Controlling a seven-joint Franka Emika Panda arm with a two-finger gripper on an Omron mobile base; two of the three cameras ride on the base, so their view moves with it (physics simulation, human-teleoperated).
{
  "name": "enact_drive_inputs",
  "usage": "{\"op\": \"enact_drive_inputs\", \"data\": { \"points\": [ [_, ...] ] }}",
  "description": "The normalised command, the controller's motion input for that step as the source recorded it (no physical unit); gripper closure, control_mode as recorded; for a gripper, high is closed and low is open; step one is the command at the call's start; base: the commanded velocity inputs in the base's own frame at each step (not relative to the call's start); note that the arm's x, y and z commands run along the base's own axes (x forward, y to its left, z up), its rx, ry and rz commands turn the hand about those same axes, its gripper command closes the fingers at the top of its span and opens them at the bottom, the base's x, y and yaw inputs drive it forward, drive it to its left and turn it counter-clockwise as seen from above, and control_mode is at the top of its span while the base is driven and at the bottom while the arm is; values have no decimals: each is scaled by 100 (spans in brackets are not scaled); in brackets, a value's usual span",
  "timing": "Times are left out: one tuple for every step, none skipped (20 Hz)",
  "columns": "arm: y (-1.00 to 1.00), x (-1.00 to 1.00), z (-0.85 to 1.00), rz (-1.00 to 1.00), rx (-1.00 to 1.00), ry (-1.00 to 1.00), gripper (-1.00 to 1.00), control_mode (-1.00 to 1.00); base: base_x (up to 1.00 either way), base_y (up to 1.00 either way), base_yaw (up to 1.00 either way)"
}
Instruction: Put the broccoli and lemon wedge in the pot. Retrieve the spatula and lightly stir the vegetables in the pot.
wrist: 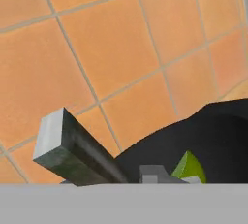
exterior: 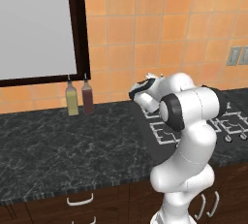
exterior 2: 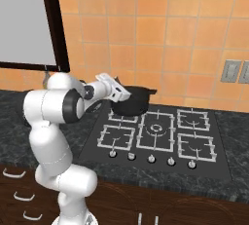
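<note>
Your gripper (exterior 2: 118, 91) hung at the pot's (exterior 2: 132, 103) rim, lemon wedge (wrist: 190, 167) just ahead; whether its fingers pinched anything couldn't be told. You'd best let go low over the pot.

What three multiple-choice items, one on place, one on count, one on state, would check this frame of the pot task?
1. Where does the pot stand?
A. on the stovetop's back left burner
B. on the counter beside the bottles
C. on the front right burner

2. How many bottles stand against the tiled wall?
A. one
B. two
C. four

3. What lies inside the pot in the hand view?
A. nothing at all
B. a red tomato
C. a yellow-green lemon wedge

Answers: 1 A, since the right base view shows the black pot on the stovetop's far left grate; 2 B, since the left base view shows two bottles side by side under the window; 3 C, since a small yellow-green piece shows within the dark rim.
</note>
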Motion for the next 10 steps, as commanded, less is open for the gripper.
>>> {"op": "enact_drive_inputs", "data": {
  "points": [
    [5,0,2,-3,18,-9,100,-100,0,0,0],
    [0,-7,0,-7,18,-3,100,-100,0,0,0],
    [0,-41,3,-13,16,-1,100,-100,0,0,0],
    [0,-44,9,-18,16,0,100,-100,0,0,0],
    [0,-21,17,-20,14,0,100,-100,0,0,0],
    [0,0,7,-25,9,0,100,-100,0,0,0],
    [0,0,9,-30,8,8,100,-100,0,0,0],
    [-4,0,17,-32,8,13,100,-100,0,0,0],
    [0,7,37,-34,8,17,100,-100,0,0,0],
    [0,11,59,-34,7,16,100,-100,0,0,0]
  ]
}}
